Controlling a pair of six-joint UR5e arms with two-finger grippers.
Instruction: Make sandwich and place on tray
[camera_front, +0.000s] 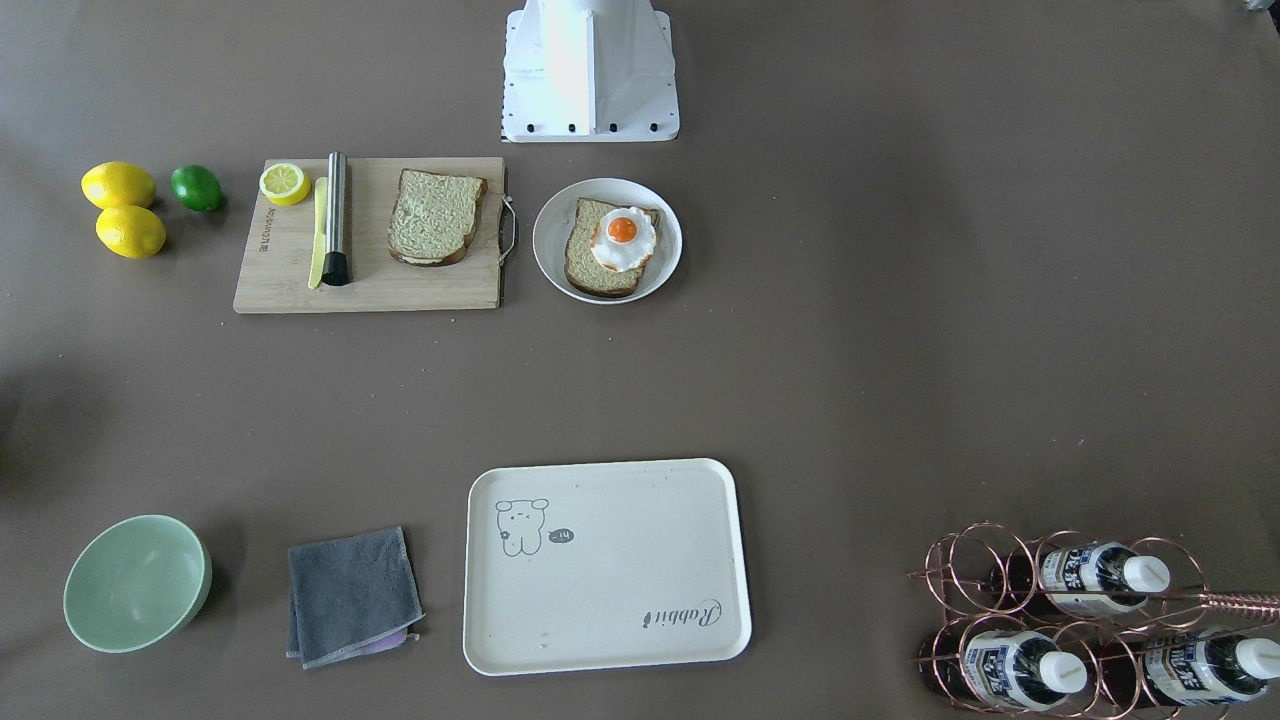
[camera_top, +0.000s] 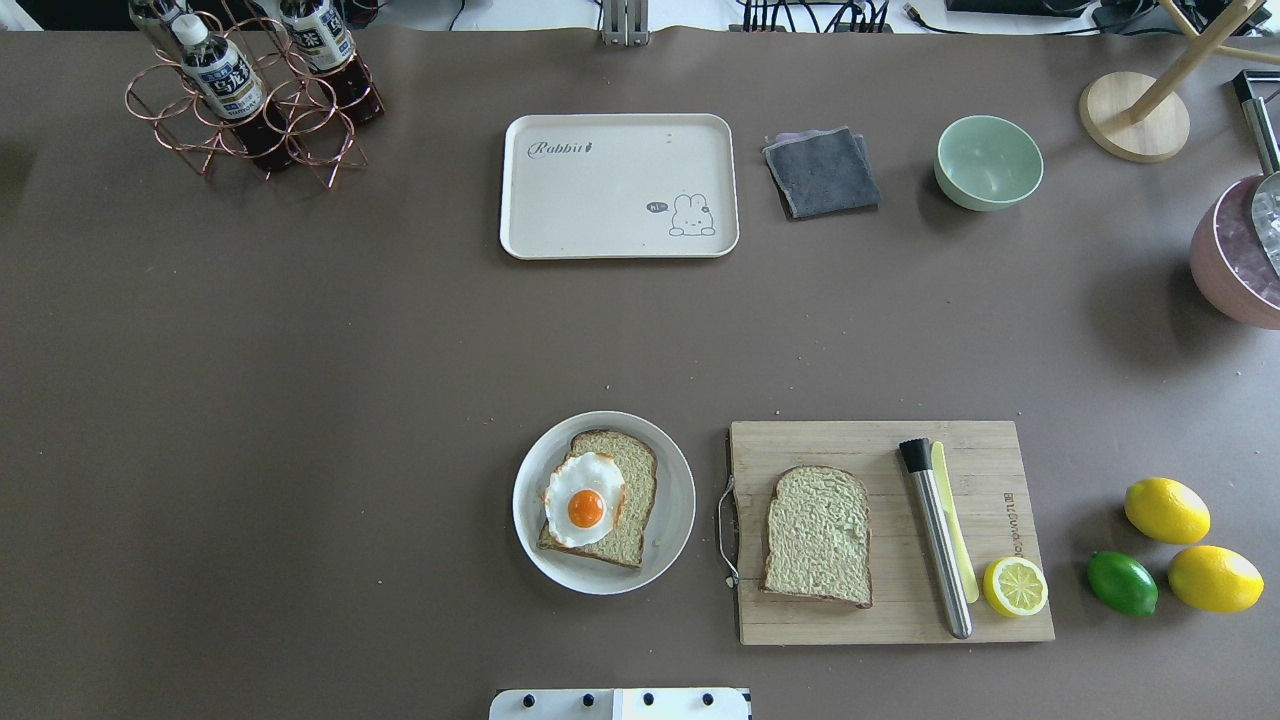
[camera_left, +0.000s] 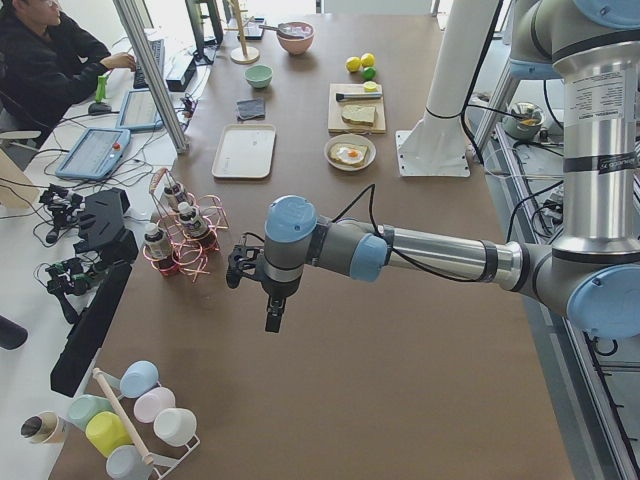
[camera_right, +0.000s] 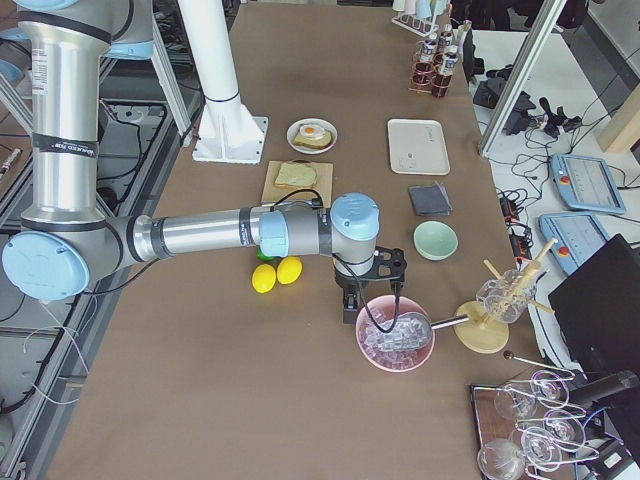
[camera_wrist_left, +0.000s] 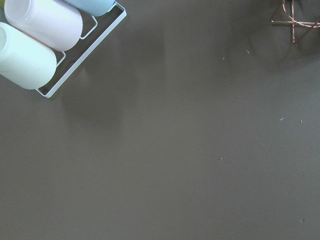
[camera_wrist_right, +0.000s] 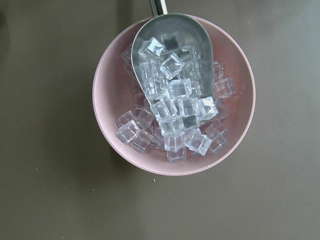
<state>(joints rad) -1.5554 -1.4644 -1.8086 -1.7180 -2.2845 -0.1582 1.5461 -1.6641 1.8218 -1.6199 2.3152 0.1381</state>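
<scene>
One bread slice (camera_top: 612, 500) lies on a round white plate (camera_top: 675, 500) with a fried egg (camera_top: 585, 500) on top; it also shows in the front-facing view (camera_front: 600, 262). The second slice (camera_top: 818, 535) lies on a wooden cutting board (camera_top: 990, 470). The cream tray (camera_top: 618, 185) stands empty at the far side of the table, but at the near side in the front-facing view (camera_front: 605, 565). My left gripper (camera_left: 272, 318) hangs over bare table far to the left. My right gripper (camera_right: 351, 298) hangs over a pink ice bowl (camera_wrist_right: 172, 95). I cannot tell whether either is open or shut.
On the board lie a steel rod (camera_top: 936, 540), a yellow knife and a lemon half (camera_top: 1015, 586). Two lemons (camera_top: 1166, 510) and a lime (camera_top: 1122, 583) lie to its right. A grey cloth (camera_top: 822, 172), a green bowl (camera_top: 988, 162) and a bottle rack (camera_top: 250, 95) stand along the far edge.
</scene>
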